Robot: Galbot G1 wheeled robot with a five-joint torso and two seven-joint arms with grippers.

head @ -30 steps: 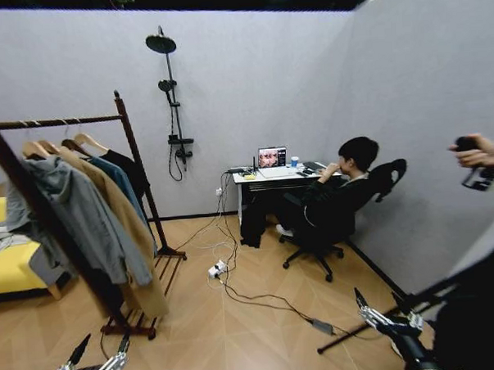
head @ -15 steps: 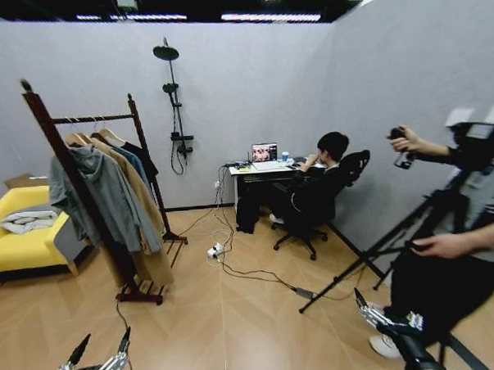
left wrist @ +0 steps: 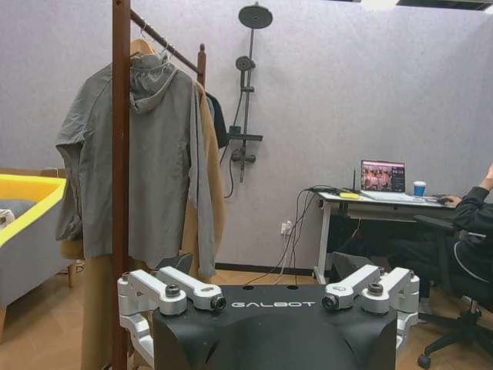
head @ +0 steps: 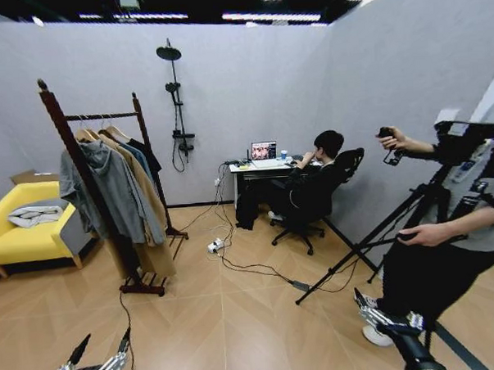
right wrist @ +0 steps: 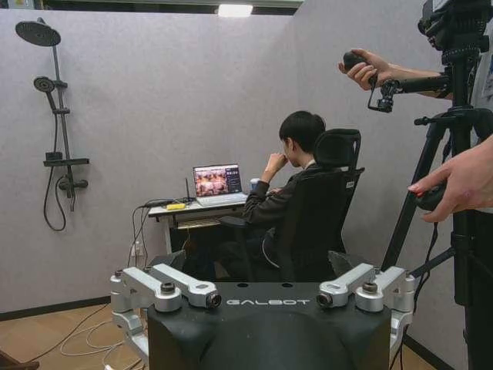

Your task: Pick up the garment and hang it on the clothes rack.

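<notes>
Head high; wrists low, seemingly room-facing

My left end effector (head: 99, 355) hangs low at my left side, its two fingers spread apart and pointing up and forward, holding nothing. My right end effector (head: 377, 309) sits low at my right side on a dark wrist, fingers also parted and bare. Both arms are tucked down near my base, well apart from each other.
</notes>
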